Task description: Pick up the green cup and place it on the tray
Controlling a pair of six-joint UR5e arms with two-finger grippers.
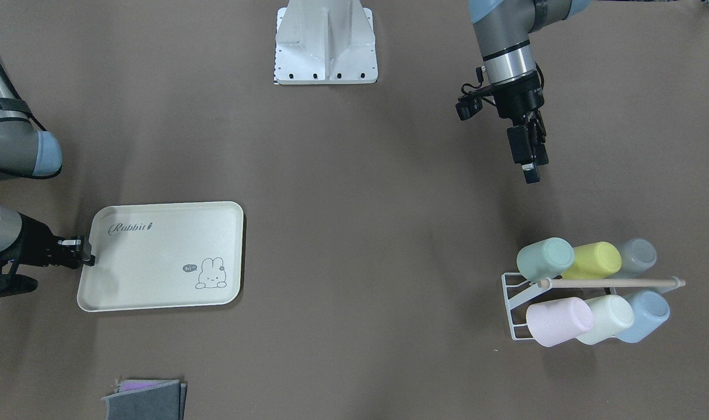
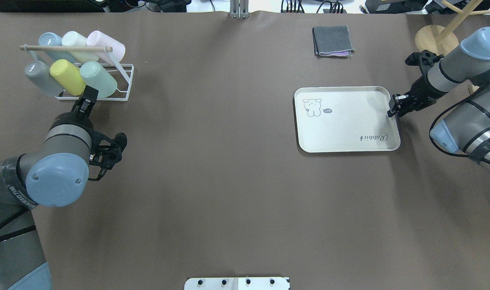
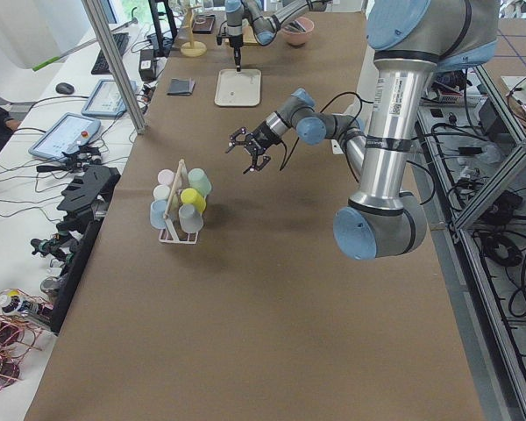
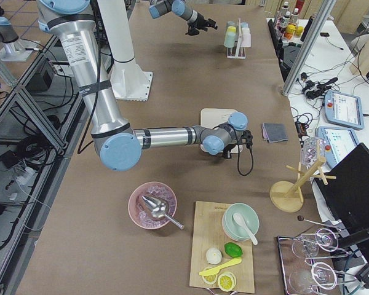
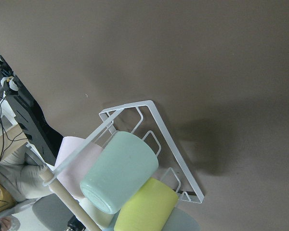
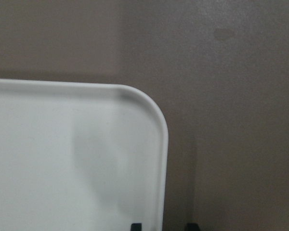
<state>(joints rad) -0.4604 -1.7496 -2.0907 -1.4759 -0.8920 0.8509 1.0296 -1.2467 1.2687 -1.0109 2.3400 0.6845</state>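
The green cup (image 1: 545, 258) lies on its side on a white wire rack (image 1: 515, 303), at the end of the row nearest the robot; it also shows in the overhead view (image 2: 98, 78) and the left wrist view (image 5: 120, 171). My left gripper (image 1: 532, 169) hangs open and empty above the table, short of the rack, and points at it (image 2: 88, 98). The cream tray (image 1: 156, 256) lies flat far across the table (image 2: 345, 119). My right gripper (image 1: 89, 256) is closing on the tray's rim (image 6: 161, 159) near a corner, one fingertip on each side.
The rack also holds a yellow-green cup (image 1: 593, 259), a grey cup (image 1: 637, 255), a pink cup (image 1: 558, 321), a cream cup (image 1: 608, 318) and a blue cup (image 1: 646, 315), under a wooden bar (image 1: 611, 283). A folded grey cloth (image 2: 333, 41) lies beyond the tray.
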